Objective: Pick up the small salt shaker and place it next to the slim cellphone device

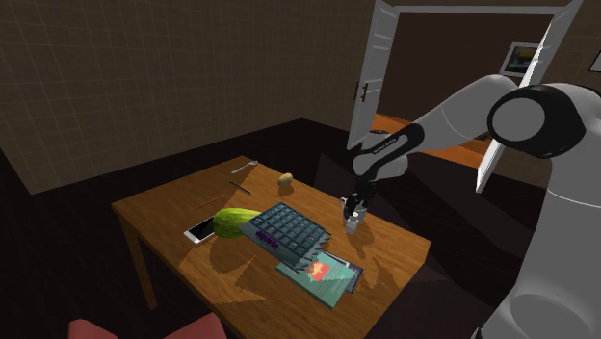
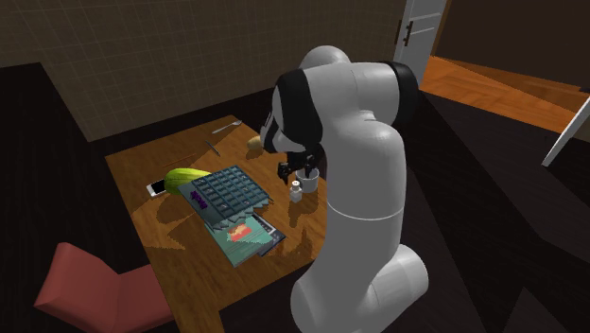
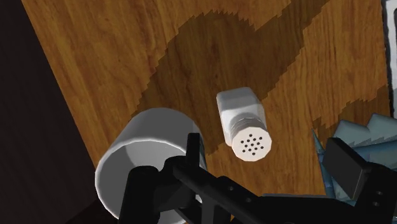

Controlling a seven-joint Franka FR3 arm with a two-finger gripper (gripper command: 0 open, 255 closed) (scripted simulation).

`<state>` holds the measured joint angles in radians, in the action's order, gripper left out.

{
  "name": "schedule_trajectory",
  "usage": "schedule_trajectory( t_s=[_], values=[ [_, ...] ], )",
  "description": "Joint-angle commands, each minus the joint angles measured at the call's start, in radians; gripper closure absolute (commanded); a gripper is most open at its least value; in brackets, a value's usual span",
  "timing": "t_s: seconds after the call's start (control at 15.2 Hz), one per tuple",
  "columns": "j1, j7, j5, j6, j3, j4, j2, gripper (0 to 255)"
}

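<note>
Shoulder view: a small white salt shaker (image 1: pixel 354 224) stands upright by the wooden table (image 1: pixel 173 207)'s edge on the shoulder view's right, with the black gripper (image 1: pixel 353 206) just above it. The slim white cellphone (image 1: pixel 200 231) lies well apart, to the left. Second exterior view: a white mug stands right beside the shaker. Wrist view — the fingers (image 3: pixel 347 167) are spread wide, holding nothing. The shaker sits between them, untouched — a white cylinder (image 3: pixel 143 162) stands alongside.

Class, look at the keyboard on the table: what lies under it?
A teal and red booklet sticks out from under one end of the keyboard, which covers the rest of it. Whether the green object beside it also reaches underneath cannot be told.
</note>
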<state>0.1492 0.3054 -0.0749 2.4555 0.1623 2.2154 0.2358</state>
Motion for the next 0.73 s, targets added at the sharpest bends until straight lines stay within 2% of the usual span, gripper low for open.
schedule_trajectory(
  t_s=[0.0, 0.2, 0.66],
  values=[
    [0.003, 0.007, -0.007, 0.027, -0.002, 0.004, 0.024, 0],
    [0.006, 0.016, -0.020, 0.069, -0.008, 0.006, 0.063, 0],
    [0.007, 0.016, -0.019, 0.069, -0.008, 0.006, 0.063, 0]
  ],
)
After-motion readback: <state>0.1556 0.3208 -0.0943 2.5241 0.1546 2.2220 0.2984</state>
